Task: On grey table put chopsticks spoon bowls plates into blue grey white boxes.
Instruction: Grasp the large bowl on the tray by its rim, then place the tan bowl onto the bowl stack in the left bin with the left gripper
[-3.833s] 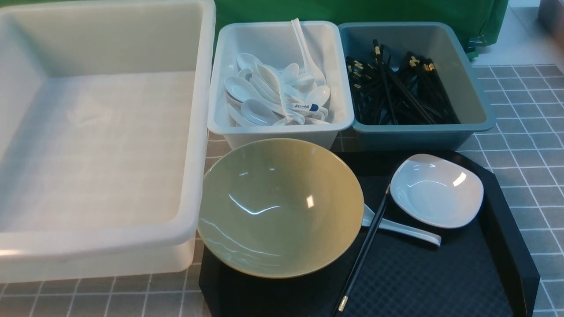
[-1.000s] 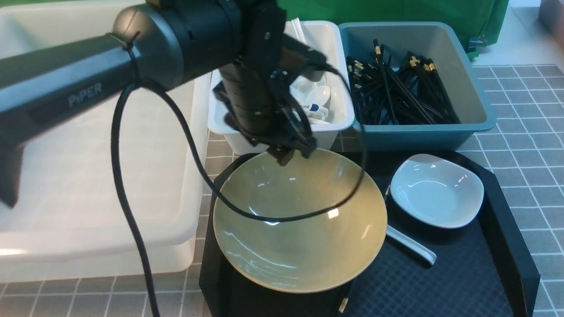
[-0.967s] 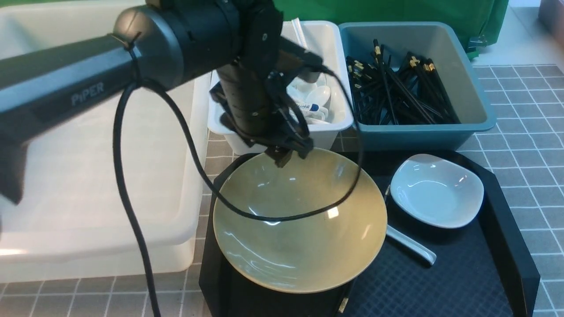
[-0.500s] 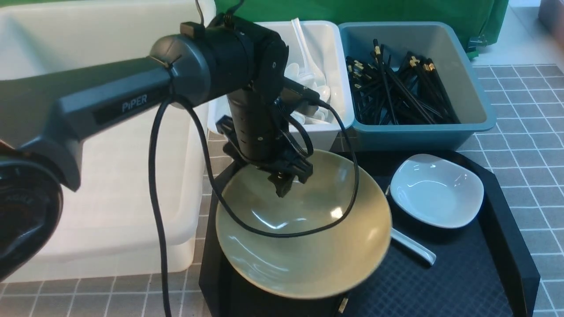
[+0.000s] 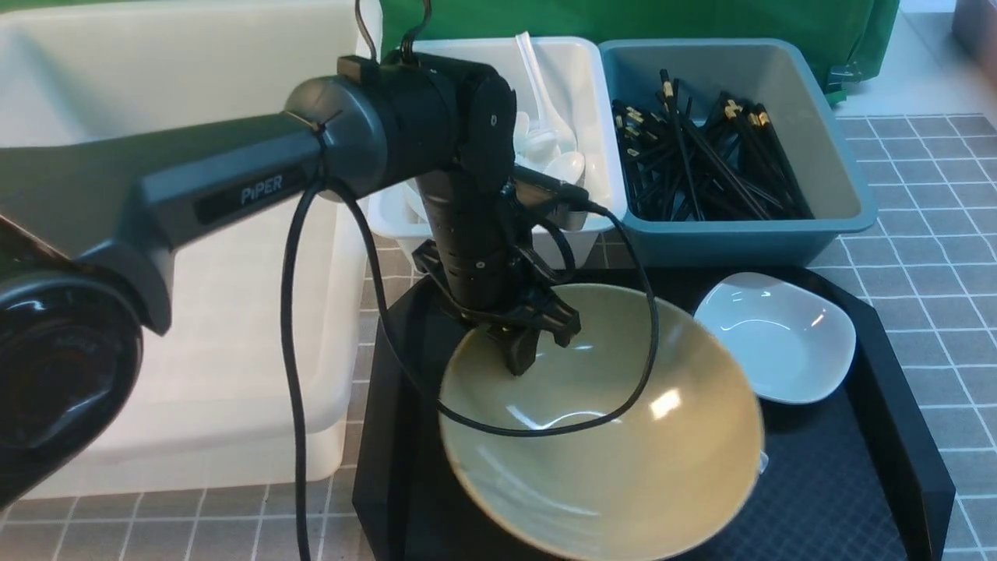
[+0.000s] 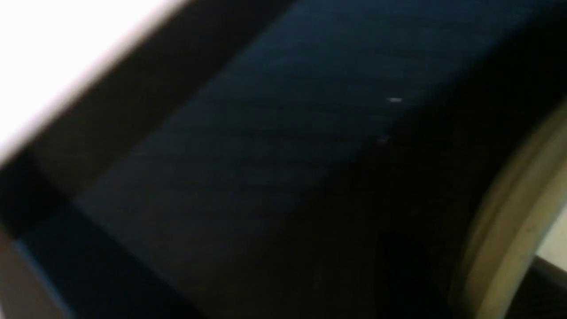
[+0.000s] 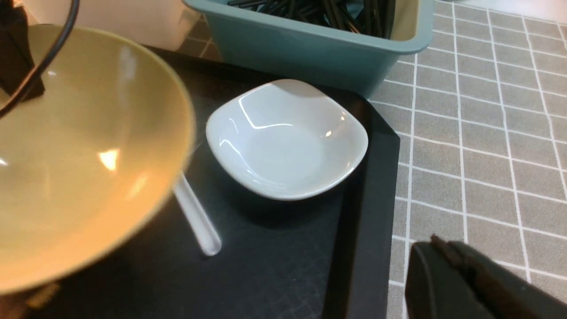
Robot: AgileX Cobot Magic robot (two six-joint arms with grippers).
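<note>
The sorting looked barely begun. The left arm reached over the black tray by the tabletop's near edge. Its jaws were closing on the left rim of the yellow-green bowl, which still rested on the tray. The large white box along the left edge, probably meant for bowls and plates, held nothing. On the tray the white plate and a white spoon beside it had not yet been moved. The bowl hid any loose chopsticks. The right jaws were closed, empty, near the tray's right side. Along the far edge, the small white box held spoons and the blue-grey box held black chopsticks. The tabletop was grey with a pale grid, and a green cloth hung behind it.
</note>
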